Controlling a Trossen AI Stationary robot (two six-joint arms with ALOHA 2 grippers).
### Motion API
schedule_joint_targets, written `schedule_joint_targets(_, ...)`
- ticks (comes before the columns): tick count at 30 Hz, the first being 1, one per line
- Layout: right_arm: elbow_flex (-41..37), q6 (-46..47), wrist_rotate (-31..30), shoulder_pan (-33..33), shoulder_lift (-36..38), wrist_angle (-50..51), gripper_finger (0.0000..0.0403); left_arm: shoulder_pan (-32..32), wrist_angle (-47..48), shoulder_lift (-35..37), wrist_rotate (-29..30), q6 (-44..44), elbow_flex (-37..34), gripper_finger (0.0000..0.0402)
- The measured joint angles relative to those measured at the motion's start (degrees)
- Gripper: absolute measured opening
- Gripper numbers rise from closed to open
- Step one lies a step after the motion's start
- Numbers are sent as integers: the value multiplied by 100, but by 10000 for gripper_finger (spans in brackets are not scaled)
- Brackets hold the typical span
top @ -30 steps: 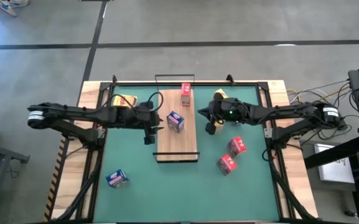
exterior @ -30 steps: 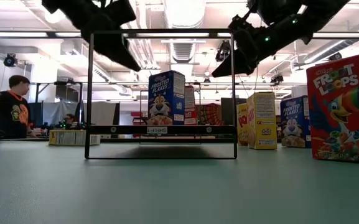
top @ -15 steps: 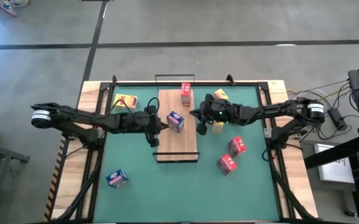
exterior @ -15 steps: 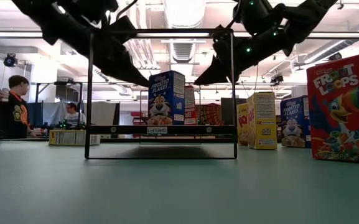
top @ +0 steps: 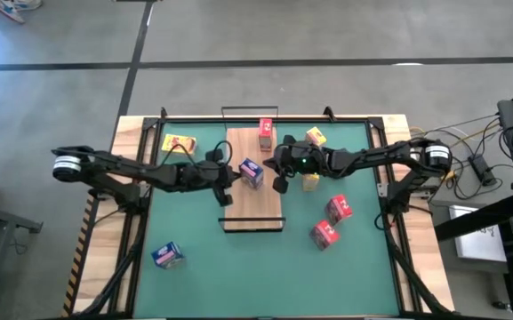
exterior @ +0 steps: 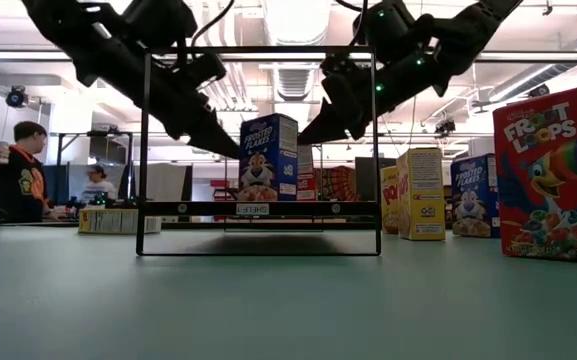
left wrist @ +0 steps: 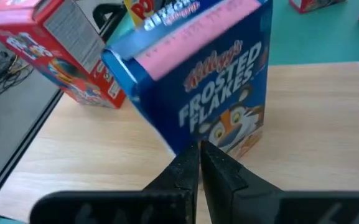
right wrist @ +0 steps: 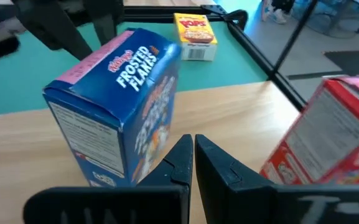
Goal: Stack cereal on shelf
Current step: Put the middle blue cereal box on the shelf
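Note:
A blue cereal box (top: 251,172) stands upright on the light-wood shelf (top: 254,213), and a red box (top: 266,134) stands at the shelf's far end. My left gripper (top: 227,196) is shut, just left of the blue box and low over the board. My right gripper (top: 279,185) is shut too, just right of the same box. In the low view the two shut tips, left (exterior: 231,149) and right (exterior: 306,138), slant down toward the blue box (exterior: 267,160) from either side. My left gripper's shut tips (left wrist: 199,151) stand right at the lower part of the blue box's printed face (left wrist: 223,127), slanting down from the table's left; whether they touch it I cannot tell. My right gripper's shut tips (right wrist: 189,144) stand at the lower part of the opposite face (right wrist: 156,140), slanting down from the right; touching or not, I cannot tell.
On the green mat lie a yellow box at far left (top: 178,143), two yellow boxes right of the shelf (top: 314,136) (top: 310,182), two red boxes (top: 338,209) (top: 324,234) and a blue box near left (top: 167,256). The shelf's black wire frame (exterior: 146,150) stands at its ends. A person (exterior: 13,170) stands beyond the table.
Both grippers have come down and closed in on the blue box: the left one toward the table's right, the right one toward the table's left, over the board. The blue box has stayed upright where it was.

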State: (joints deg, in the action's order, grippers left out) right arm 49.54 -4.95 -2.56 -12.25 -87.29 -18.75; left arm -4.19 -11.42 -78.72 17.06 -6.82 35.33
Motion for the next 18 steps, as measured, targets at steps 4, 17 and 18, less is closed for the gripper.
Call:
schedule_joint_targets(4,-2,24,127,25,0,3,9,-12,-97,-287,43,-16,113,0)
schedule_joint_targets(17,-3,73,357,181,37,381,9,-80,-253,-1081,61,-193,728,0)
schedule_joint_targets(18,-4,92,309,181,57,445,9,-86,-243,-1105,63,-208,768,0)
